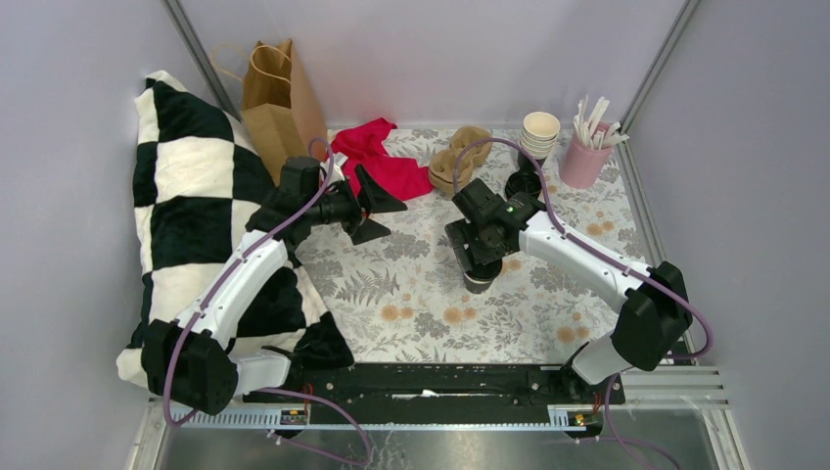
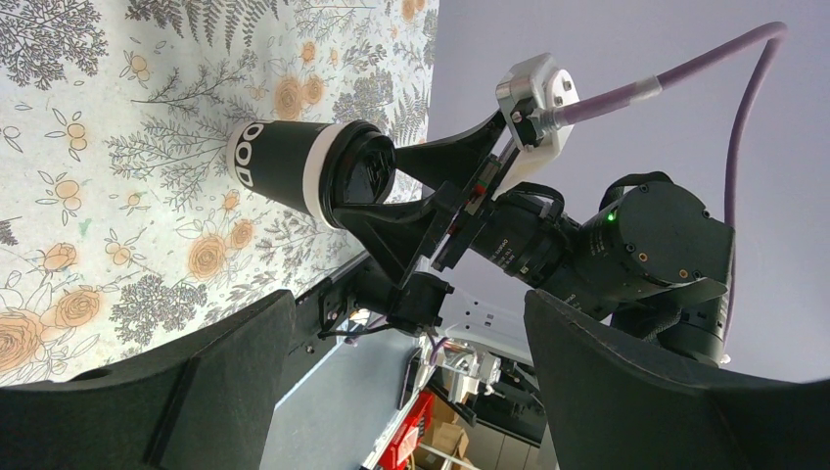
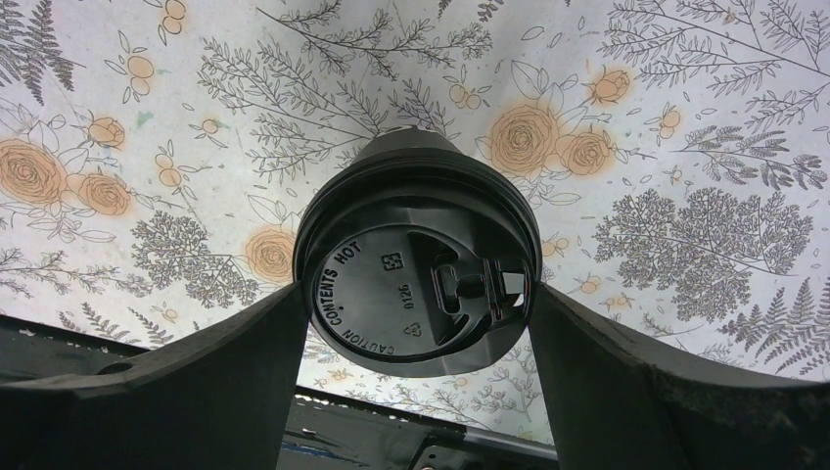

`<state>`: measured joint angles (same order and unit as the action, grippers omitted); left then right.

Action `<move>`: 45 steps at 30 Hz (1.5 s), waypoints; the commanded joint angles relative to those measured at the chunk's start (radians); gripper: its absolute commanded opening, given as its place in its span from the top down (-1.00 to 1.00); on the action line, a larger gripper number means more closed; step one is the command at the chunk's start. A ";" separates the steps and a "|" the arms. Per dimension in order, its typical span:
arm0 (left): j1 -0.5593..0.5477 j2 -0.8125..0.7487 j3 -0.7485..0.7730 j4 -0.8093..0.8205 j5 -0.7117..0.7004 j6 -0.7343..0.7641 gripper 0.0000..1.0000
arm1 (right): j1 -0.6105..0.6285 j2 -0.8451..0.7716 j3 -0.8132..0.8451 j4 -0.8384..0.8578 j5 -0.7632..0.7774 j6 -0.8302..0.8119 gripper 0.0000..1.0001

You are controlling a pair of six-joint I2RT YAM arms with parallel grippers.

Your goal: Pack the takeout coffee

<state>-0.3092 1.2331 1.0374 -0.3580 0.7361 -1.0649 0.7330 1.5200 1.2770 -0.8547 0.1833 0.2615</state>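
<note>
Coffee [image 3: 416, 284]: standing upright on the table [image 1: 411, 294], sitting squarely between the fingers of the right claw [image 3: 416, 299]. Being released at the black lid [image 3: 382, 294], fingers opening around its rim on both sides and reaching down from above. Showing raised "CAUTION CONTENTS HOT" lettering straight up toward that claw's wrist. Gaping wide and holding nothing at the left claw [image 1: 394, 220], hovering well apart from the cup and facing it. Lying just behind that claw, a red cloth [image 1: 377, 162].
</note>
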 commanded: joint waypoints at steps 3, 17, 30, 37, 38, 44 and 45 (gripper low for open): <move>-0.004 0.003 0.021 0.036 -0.007 0.008 -0.81 | 0.011 0.001 0.000 0.001 0.016 0.010 -0.74; -0.005 0.022 0.040 0.035 0.000 0.015 -0.81 | 0.011 -0.020 0.055 -0.014 0.000 0.019 -0.96; -0.118 0.153 0.085 0.035 -0.034 0.075 -0.80 | -0.137 -0.138 0.102 -0.012 -0.238 0.059 -0.99; -0.278 0.357 0.140 0.072 -0.001 0.109 -0.67 | -0.526 -0.241 -0.081 0.103 -0.614 0.056 -0.93; -0.291 0.387 0.139 0.088 0.016 0.100 -0.63 | -0.572 -0.244 -0.126 0.120 -0.672 0.061 -0.88; -0.335 0.488 0.148 0.163 0.072 0.070 -0.39 | -0.695 -0.272 -0.354 0.359 -0.933 0.166 -0.72; -0.339 0.496 0.139 0.193 0.081 0.056 -0.35 | -0.705 -0.269 -0.393 0.398 -0.955 0.187 -0.68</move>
<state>-0.6384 1.7184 1.1481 -0.2840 0.7685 -0.9909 0.0513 1.2797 0.9825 -0.6373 -0.5396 0.3676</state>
